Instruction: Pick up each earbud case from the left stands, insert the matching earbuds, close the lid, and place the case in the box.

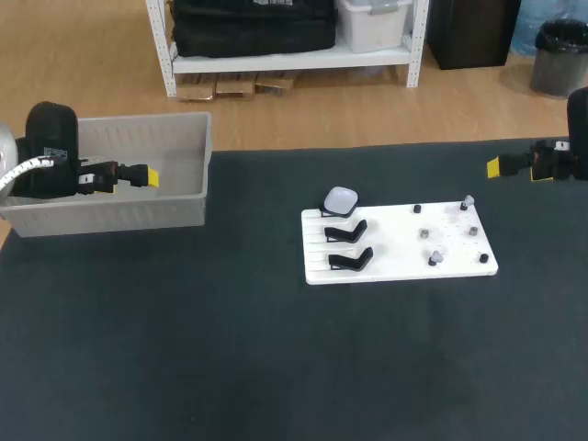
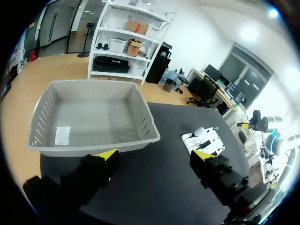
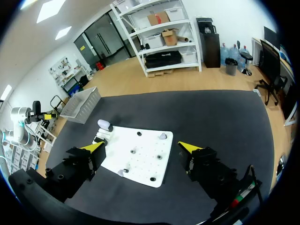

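Label [image 2: 62, 136] in the box [image 1: 138, 213], print unreadable. Left gripper [image 1: 147, 175] hangs by the box at the table's [image 1: 230, 367] far left corner, right gripper [image 1: 494, 166] over its right edge; both spread wide, empty. Case [image 1: 341, 199] sits on the board's [image 1: 395, 241] far left corner.

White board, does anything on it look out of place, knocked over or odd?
Nothing on the white board looks tipped or spilled. One oddity: only one earbud case sits on its stand, while the other two black stands are bare, and no case shows in the grey box.
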Controlling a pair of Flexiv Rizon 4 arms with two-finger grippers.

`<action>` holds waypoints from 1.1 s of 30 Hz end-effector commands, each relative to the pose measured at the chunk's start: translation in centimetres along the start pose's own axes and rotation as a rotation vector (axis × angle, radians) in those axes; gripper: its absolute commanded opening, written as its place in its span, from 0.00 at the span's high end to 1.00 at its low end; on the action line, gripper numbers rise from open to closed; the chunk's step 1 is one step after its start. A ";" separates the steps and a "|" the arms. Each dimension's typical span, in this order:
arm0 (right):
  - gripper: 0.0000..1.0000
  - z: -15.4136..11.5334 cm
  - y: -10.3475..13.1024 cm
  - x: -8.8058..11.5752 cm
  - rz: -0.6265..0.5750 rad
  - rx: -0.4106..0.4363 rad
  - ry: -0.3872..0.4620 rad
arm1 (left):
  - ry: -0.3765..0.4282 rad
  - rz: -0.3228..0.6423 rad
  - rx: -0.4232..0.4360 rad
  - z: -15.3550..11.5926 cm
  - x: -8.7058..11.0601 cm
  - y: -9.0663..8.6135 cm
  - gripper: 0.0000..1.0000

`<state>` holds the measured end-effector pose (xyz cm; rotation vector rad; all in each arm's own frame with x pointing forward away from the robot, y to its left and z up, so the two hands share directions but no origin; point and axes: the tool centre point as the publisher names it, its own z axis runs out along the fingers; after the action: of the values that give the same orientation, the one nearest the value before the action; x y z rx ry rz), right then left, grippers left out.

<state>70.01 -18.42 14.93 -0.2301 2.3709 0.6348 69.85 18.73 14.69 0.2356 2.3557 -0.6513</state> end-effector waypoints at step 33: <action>0.00 0.0 0.0 0.0 0.000 0.000 0.001 | -0.187 0.744 0.481 0.3 -2.2 -2.3 0.00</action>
<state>70.01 -18.42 14.93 -0.2301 2.3710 0.6347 71.02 15.78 17.05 0.7948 2.0965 -0.5654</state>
